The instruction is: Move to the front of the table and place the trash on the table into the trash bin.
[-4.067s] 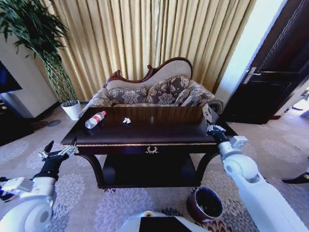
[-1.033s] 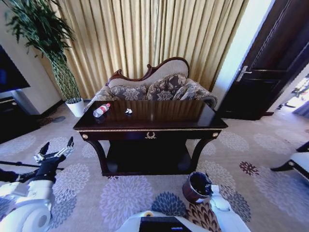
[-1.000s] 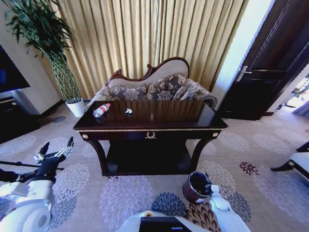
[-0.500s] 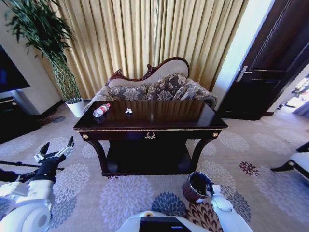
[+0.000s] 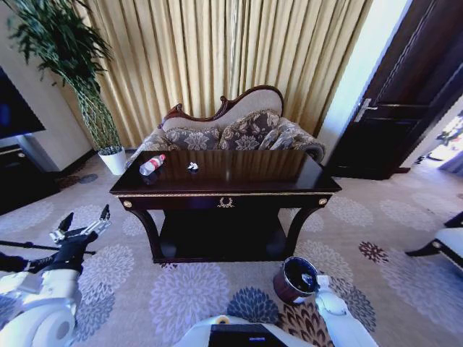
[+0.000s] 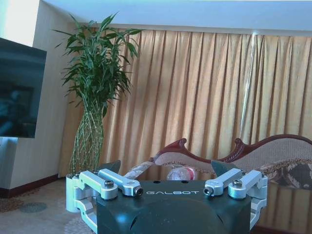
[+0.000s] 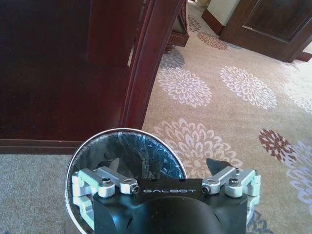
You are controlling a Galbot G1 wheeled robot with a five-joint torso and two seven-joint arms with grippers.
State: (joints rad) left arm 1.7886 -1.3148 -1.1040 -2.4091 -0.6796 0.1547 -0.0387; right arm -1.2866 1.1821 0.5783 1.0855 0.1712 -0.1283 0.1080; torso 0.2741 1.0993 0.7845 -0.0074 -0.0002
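Since four seconds ago we have backed off the table [image 5: 224, 189]; our right gripper [image 5: 312, 280] has dropped to the trash bin [image 5: 295, 279]. A bottle [image 5: 151, 165] lies at the table's far-left corner, a white scrap [image 5: 192, 166] beside it. Our left gripper [image 6: 165, 168] hangs spread wide, empty. Our right gripper [image 7: 163, 165] gapes, empty, above the bin [image 7: 124, 146].

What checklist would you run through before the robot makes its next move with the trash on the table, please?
1. Right gripper open: ok, fingers spread above the trash bin.
2. Right gripper empty: ok, nothing between its fingers.
3. Left gripper open and empty: ok, out to the left of the table.
4. Bottle within reach: not ok, it lies at the far left corner.
5. White scrap remaining on top: ok, near the bottle.
6. Bin contents: cannot tell, black liner hides them.
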